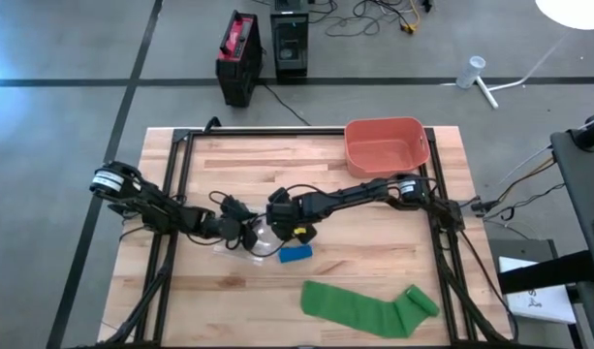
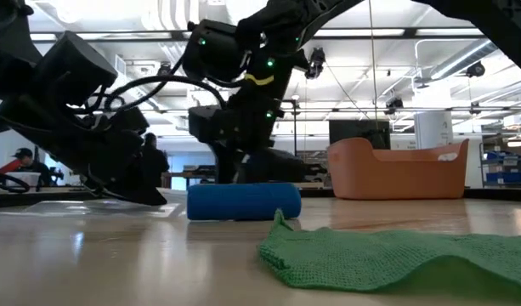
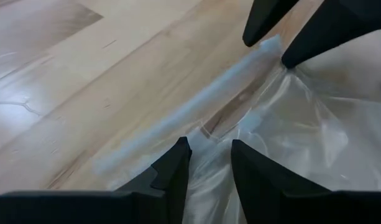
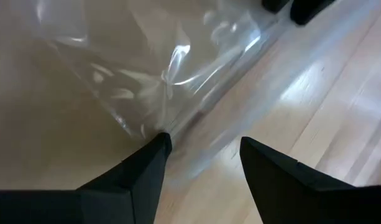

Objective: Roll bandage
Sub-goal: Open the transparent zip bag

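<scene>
A: Bag, clear plastic, flat on the surface; left gripper jaws pinch one end of its sealed edge.

B: Right gripper jaws gape astride that edge's other end; blue bandage roll just beside, long axis crosswise.

A light wooden table carries everything. A salmon-coloured plastic bin sits at its far edge. Near the middle lie a clear plastic bag and, just beside it, a blue rolled bandage. A green bandage, mostly unrolled, lies along the near edge.
</scene>
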Controlling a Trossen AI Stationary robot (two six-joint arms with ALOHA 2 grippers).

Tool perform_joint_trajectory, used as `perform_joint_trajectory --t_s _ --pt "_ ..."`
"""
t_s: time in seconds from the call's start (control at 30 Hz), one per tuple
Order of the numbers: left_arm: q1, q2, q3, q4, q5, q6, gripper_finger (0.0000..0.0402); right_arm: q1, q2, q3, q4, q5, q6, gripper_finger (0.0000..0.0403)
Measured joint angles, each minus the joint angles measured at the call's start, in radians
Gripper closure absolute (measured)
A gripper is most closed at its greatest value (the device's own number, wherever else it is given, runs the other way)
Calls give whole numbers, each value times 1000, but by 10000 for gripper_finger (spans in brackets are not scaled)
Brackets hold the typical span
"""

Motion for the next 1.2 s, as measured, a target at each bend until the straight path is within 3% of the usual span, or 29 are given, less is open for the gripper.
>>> perform_joint_trajectory --t_s 0.33,0.53,0.93,1.2 --pt "0 -2 -5 20 6 6 287 16 -96 -11 -106 -17 3 195" --pt "0 0 -6 28 5 7 287 -5 -55 -20 -53 -13 62 201" --pt "-1 0 -6 29 4 23 287 25 0 -11 80 14 25 202" --pt "-1 0 -5 26 3 30 287 43 5 48 115 -35 58 217"
